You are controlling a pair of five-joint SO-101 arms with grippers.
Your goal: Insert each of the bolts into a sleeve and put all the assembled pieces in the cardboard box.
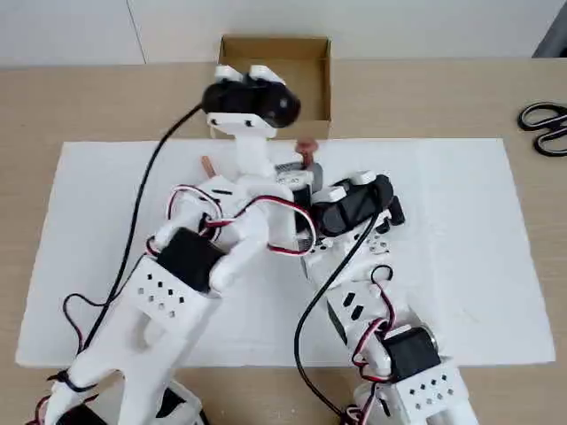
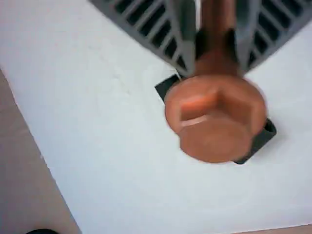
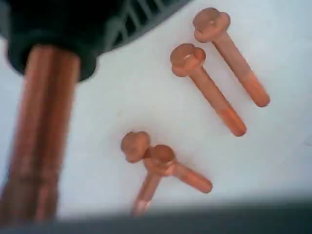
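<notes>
Your tabletop (image 1: 89, 97) carries a white sheet (image 1: 461, 248), and both arms lean in over its middle. The cardboard box (image 1: 317, 80) stands open at the sheet's far edge, just past the left arm's wrist. Scissors (image 1: 545, 127) lie off the sheet, at the tabletop's right edge. Your left pincer (image 2: 214, 48) is clamped on a copper bolt (image 2: 214, 119) by its stem, with a dark piece (image 2: 258, 144) just behind the head. Your right pincer (image 3: 97, 22) is closed on a black sleeve (image 3: 48, 51) with a copper shank (image 3: 41, 136) sticking out. Four loose bolts (image 3: 207, 87) lie on the sheet below, two of them crossed.
</notes>
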